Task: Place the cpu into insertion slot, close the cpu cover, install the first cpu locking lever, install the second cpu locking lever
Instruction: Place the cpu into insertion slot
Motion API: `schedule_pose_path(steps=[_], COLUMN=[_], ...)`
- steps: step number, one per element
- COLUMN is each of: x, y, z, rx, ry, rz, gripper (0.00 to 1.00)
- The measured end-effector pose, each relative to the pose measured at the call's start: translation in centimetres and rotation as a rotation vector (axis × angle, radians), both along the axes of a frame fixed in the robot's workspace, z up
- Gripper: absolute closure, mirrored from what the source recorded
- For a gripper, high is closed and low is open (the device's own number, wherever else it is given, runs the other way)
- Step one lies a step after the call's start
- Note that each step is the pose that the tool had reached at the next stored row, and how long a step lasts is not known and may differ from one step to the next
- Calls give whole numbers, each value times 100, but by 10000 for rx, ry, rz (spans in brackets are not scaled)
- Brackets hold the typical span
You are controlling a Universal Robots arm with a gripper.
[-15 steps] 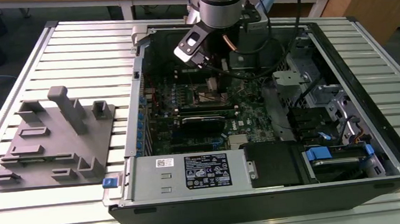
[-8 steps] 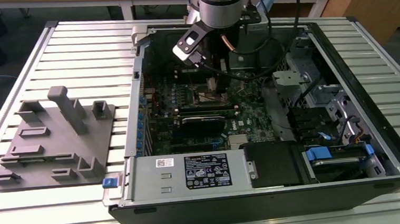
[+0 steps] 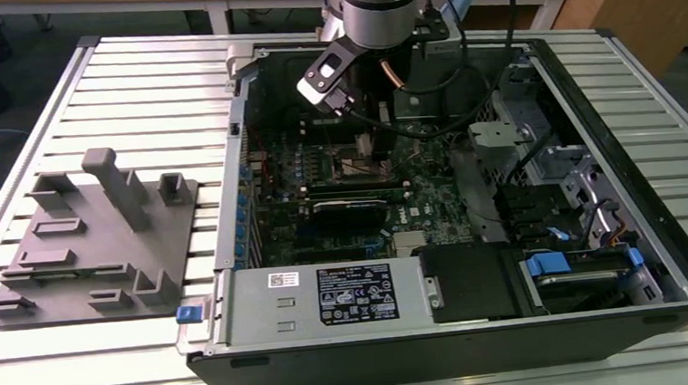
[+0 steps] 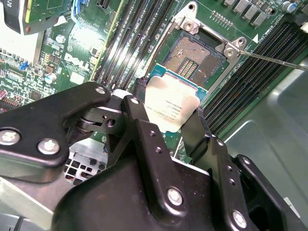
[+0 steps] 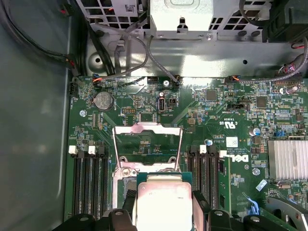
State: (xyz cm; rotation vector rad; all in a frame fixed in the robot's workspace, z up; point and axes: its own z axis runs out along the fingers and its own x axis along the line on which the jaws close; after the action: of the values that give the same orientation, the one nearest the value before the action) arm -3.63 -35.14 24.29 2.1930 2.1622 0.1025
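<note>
**A:** Started with the biggest things?

**B:** Yes. Saw a slatted table (image 3: 93,74) bearing an open case (image 3: 453,357). Saw the arm (image 3: 377,8) hanging into it, over the green board (image 5: 226,110).

**A:** And found the gripper how?

**B:** Found the gripper (image 4: 169,113) clamped on the cpu (image 4: 166,98), pinching two opposite edges, with the metal top facing up toward the wrist.

**A:** Placed where?

**B:** Just above the slot (image 4: 195,60), overlapping its near edge in the second wrist view. Not seated, judging by the slot's bare contacts in the second wrist view.

**A:** Checked the cover?

**B:** Found the cover (image 5: 147,129) swung up and standing open at the far side of the slot. Spotted one thin lever (image 4: 274,60) poking out past a slot corner, unlatched by the look of it.

**A:** So reckoned the progress at?

**B:** Reckoned it early. First step under way, none finished. Not yet done: seating the cpu, closing the cover, fastening both levers.
</note>
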Motion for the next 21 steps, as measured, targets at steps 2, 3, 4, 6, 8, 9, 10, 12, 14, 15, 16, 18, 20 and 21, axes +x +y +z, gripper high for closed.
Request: schedule_pose_path(steps=[2, 3, 4, 6, 8, 9, 10, 12, 14, 15, 16, 18, 20, 21], x=[0, 0, -1, -12, -21, -22, -22, -24, -34, -40, -47, -61, -62, -62], y=[0, 0, 0, 1, 1, 1, 1, 5, 19, 27, 34, 45, 47, 47], z=[0, 0, -3, -13, -25, -29, -32, -41, -51, -58, -67, -87, -95, -95], rx=[0, 0, 2, 14, 18, 18, 18, 18, 18, 18, 19, 18, 17, 17], ry=[0, 0, -1, -2, -1, 0, 0, 0, 1, 0, -1, 0, 1, 1], rz=[0, 0, 3, 33, 121, 186, 256, 390, 466, 491, 504, 514, 517, 517], gripper=[46, 46, 46, 46, 46, 46, 46, 46, 46, 46, 46, 46, 46, 46])
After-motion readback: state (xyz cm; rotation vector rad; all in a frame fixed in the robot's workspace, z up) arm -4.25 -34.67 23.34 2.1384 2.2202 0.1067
